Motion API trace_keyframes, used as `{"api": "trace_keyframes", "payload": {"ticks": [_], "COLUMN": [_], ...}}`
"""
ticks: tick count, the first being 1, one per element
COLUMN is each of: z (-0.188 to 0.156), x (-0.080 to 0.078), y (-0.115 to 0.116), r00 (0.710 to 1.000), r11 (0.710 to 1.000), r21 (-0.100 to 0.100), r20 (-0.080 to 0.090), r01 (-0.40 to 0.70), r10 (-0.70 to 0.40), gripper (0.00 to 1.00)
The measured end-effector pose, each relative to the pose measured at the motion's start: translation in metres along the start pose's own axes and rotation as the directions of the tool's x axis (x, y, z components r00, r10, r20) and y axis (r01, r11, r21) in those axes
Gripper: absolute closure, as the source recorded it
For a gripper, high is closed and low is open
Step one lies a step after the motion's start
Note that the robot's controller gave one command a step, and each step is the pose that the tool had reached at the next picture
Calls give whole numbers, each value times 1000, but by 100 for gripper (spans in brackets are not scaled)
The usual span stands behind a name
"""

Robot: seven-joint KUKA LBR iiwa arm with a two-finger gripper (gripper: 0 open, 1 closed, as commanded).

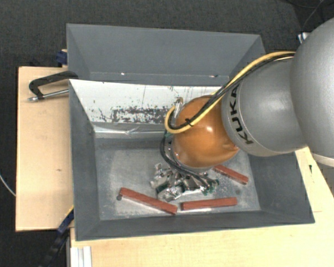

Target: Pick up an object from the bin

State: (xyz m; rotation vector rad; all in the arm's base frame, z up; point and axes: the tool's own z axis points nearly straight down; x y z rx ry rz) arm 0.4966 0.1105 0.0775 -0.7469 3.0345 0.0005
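Gripper [183, 184] down over the bin [108, 168] floor; whether it is clenched cannot be told. Red-brown sticks [147, 200] lie just beside the gripper. A stick could slip out.

One grey metal bin [83, 166] holds three long reddish-brown sticks: the first stick [147, 201] lies slanted in the lower left of the bin floor, a second stick [209, 203] lies just right of it along the lower middle, and a third stick [234, 176] sits further up on the right. The silvery and green bits in the lower middle of the frame are the robot's gripper with its cables.
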Motion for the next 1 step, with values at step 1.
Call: {"api": "trace_keyframes", "payload": {"ticks": [1], "z": [-151], "x": [-30], "y": [-12], "r00": [1000], "r11": [1000], "r21": [-3], "r20": [-9], "r01": [-7], "r10": [7], "gripper": [100]}}
